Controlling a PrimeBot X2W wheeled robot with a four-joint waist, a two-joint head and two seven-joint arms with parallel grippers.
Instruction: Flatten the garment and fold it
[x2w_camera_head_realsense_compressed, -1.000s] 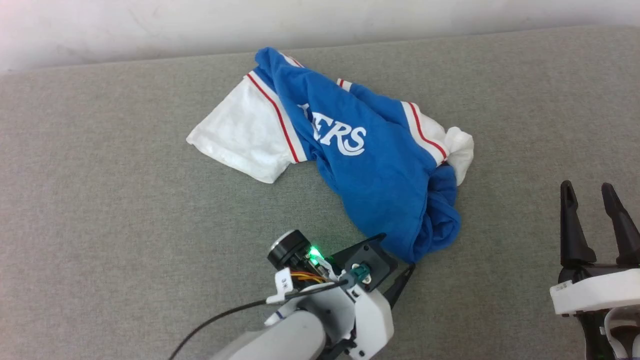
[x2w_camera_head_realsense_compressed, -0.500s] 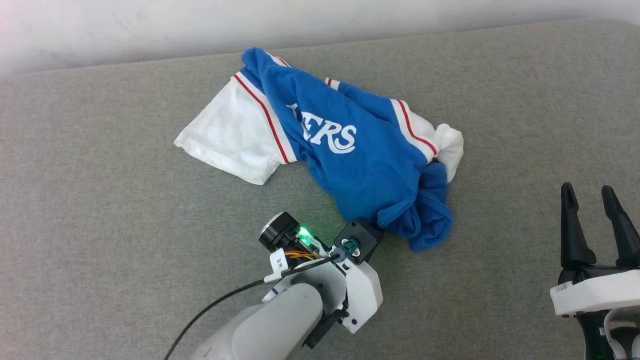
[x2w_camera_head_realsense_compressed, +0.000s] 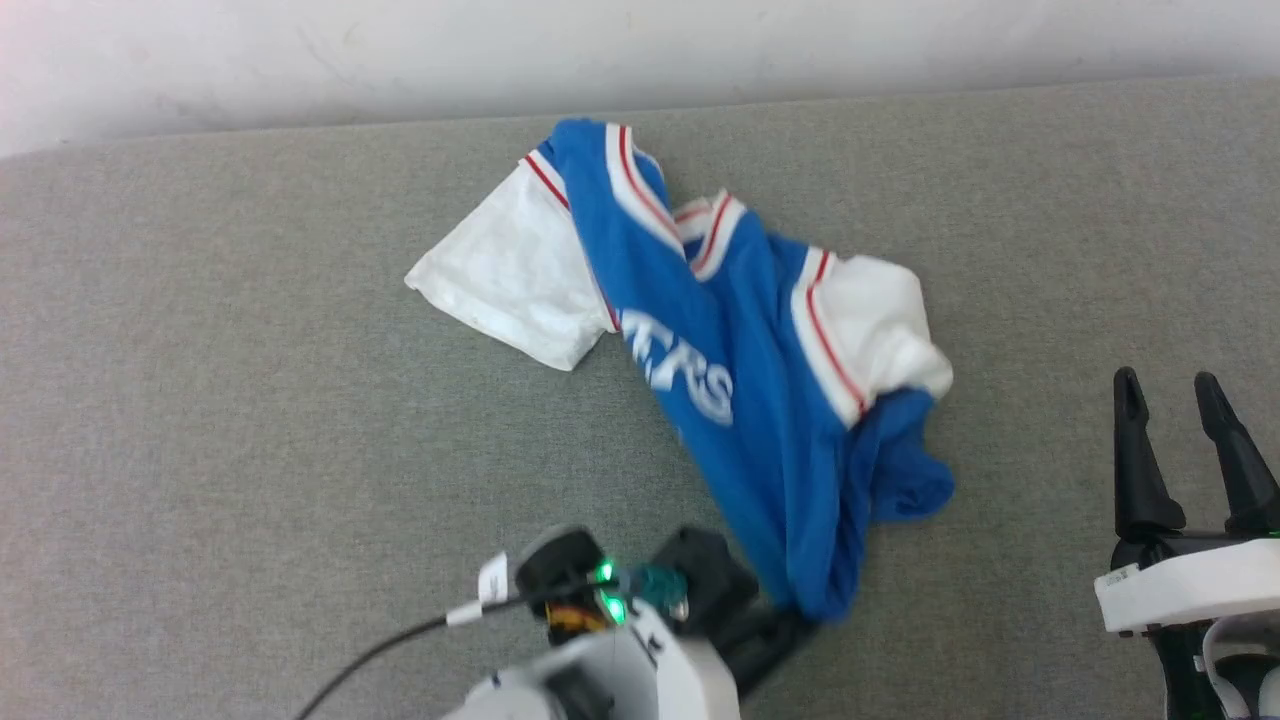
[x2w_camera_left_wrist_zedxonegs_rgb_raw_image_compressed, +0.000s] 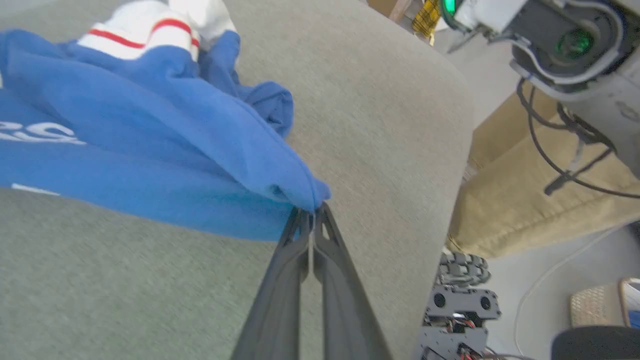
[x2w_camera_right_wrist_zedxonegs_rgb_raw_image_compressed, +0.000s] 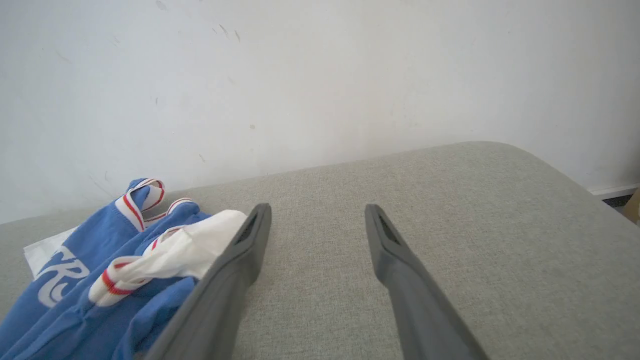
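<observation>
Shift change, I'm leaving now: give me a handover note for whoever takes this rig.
Left gripper: shut on the garment, at its blue lower edge.
Right gripper: open, empty, right of the garment.
Garment: crumpled on the grey cushion, one white sleeve spread, the other bunched.
Done: one edge gripped.
Left: spread it flat, then fold.

Head cam top-down, wrist cams low, share garment

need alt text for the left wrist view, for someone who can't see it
The left gripper, closed tight, pinches an edge of the crumpled blue garment, which lies on a grey padded surface. Its white lettering and a red-striped white sleeve show at the left.
</observation>
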